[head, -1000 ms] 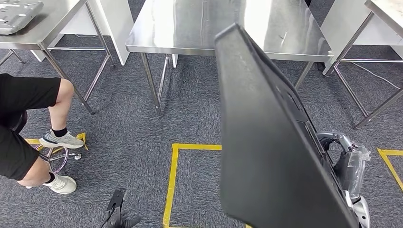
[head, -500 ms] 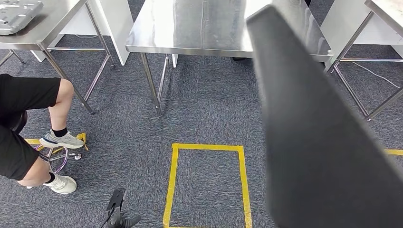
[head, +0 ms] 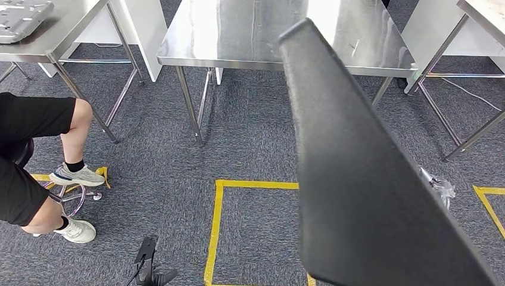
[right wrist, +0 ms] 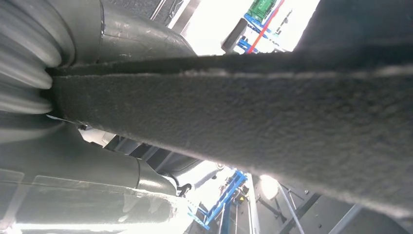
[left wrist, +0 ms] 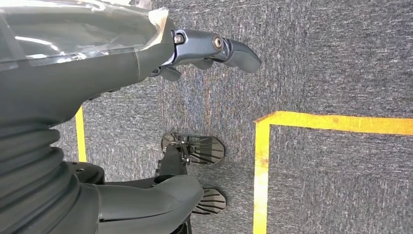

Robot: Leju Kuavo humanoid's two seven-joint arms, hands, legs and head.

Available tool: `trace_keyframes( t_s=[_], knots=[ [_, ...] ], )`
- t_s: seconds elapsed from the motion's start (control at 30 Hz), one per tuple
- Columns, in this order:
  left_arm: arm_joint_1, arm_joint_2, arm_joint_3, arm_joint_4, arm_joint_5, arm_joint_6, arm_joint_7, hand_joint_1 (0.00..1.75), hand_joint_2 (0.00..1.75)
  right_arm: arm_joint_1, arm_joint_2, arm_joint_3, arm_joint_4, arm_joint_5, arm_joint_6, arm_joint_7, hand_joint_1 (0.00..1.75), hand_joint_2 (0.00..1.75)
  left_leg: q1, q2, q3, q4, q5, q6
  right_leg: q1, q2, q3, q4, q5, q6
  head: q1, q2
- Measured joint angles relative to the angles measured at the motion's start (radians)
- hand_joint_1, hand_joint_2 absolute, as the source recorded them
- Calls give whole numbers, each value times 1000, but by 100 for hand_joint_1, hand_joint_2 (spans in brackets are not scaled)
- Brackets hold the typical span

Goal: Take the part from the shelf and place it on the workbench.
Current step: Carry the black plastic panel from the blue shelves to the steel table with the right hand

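Note:
A large flat black part (head: 369,179) with a rough surface stands tilted on the right of the head view, its top corner over the front edge of the steel workbench (head: 238,36). My right hand (head: 439,189) shows as a plastic-wrapped sliver behind the part's right edge. In the right wrist view the part (right wrist: 272,107) runs across the picture, and my right hand (right wrist: 97,161) grips it from both sides. My left hand (left wrist: 73,83) hangs over the carpet with its fingers (left wrist: 229,48) apart, holding nothing.
A person (head: 30,149) sits on a stool at the left. Behind them a second steel table (head: 65,30) carries a grey tray (head: 21,18). A third table (head: 476,18) stands at the right. Yellow tape (head: 217,226) marks a square on the grey carpet.
The black part swung right and closer to the camera half a second ago, then came back left. My right hand, plain beside it one second ago, is now mostly hidden.

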Motion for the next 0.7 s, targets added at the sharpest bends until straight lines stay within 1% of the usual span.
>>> trace_keyframes(
  t_s=[0.63,0.7],
  knots=[
    [0,0,15,0,0,0,-2,0,175,-7,-5,5,6,0,2,0,175,175,0,0,0,0,0,0,0,0,0,0,0,0,0,0],
    [0,0,18,-1,0,0,-2,0,175,-8,-5,6,7,1,2,0,175,175,-3,0,-1,1,-1,9,-6,1,2,-7,4,8,-1,0]
  ],
)
